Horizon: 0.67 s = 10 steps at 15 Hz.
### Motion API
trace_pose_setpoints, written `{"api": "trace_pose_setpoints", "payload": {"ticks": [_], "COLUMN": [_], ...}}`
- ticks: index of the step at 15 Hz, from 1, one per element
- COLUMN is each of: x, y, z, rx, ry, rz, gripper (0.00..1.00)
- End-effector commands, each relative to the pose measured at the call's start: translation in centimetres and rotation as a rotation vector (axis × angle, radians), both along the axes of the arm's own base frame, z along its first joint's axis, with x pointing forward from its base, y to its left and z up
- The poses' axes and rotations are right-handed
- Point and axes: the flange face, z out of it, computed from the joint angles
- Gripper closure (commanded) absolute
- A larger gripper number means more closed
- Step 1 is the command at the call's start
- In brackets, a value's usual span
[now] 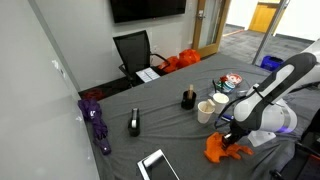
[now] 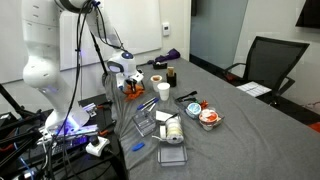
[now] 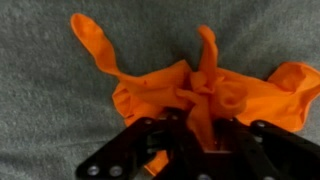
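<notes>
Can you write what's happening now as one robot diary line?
claw: pinching glove | glove: orange, crumpled | lying on: grey table

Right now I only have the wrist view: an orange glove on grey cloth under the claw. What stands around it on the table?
Observer: In an exterior view, a white cup stands nearest the orange glove, apart from it.
Operator: Anything beyond the cup?
Observer: A dark mug stands farther in on the table.
Operator: How near the edge does the glove lie?
Observer: Close. It lies by the table's edge on the robot's side, with the claw right over it.
</notes>
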Motion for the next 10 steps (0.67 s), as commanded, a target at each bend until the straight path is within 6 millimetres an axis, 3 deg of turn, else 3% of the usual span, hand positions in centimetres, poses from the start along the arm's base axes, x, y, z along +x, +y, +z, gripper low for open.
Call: {"api": "trace_pose_setpoints", "payload": {"ticks": [1, 10], "x": [-1.5, -2.0], "y": [-0.6, 0.0], "z": [-0.4, 2.4], "rx": [-0.078, -0.238], "ry": [0.018, 0.006], "rz": [0.016, 0.131], "gripper": [0.99, 0.99]}}
